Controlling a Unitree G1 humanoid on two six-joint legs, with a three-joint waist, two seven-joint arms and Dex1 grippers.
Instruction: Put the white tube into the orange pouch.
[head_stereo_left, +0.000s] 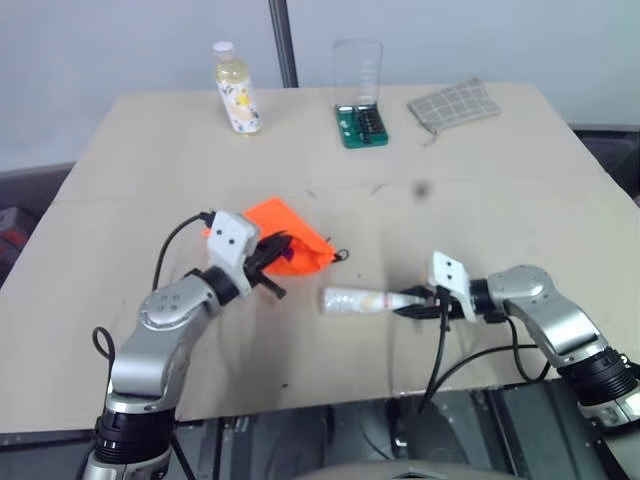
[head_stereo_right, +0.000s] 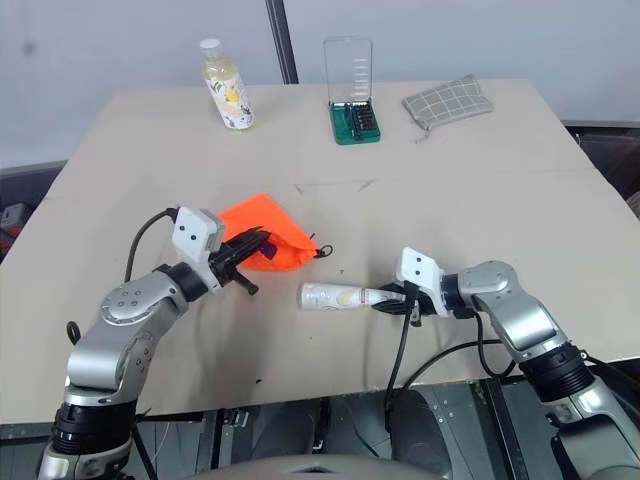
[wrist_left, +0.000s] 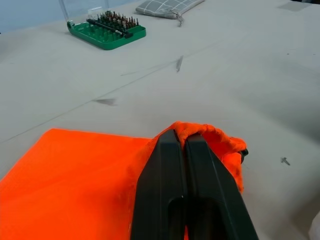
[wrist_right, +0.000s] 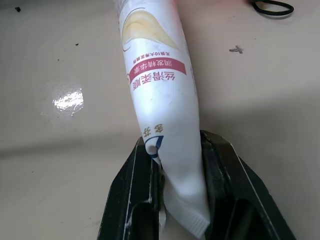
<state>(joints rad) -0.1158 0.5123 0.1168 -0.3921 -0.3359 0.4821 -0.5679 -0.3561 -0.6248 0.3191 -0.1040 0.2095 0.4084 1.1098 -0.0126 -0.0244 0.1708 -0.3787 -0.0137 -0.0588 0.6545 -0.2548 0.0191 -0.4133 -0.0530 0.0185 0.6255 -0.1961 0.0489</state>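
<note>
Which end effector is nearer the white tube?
Right. The right end effector is closed on the white tube at its crimped end; the left end effector pinches the orange pouch beside it.

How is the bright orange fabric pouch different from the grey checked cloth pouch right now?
The bright orange fabric pouch is plain; the grey checked cloth pouch has a grid pattern. The orange one is pinched at its edge by the shut left gripper and partly lifted near the table's front; the grey one lies flat and untouched at the far side. Both are soft cloth pouches.
</note>
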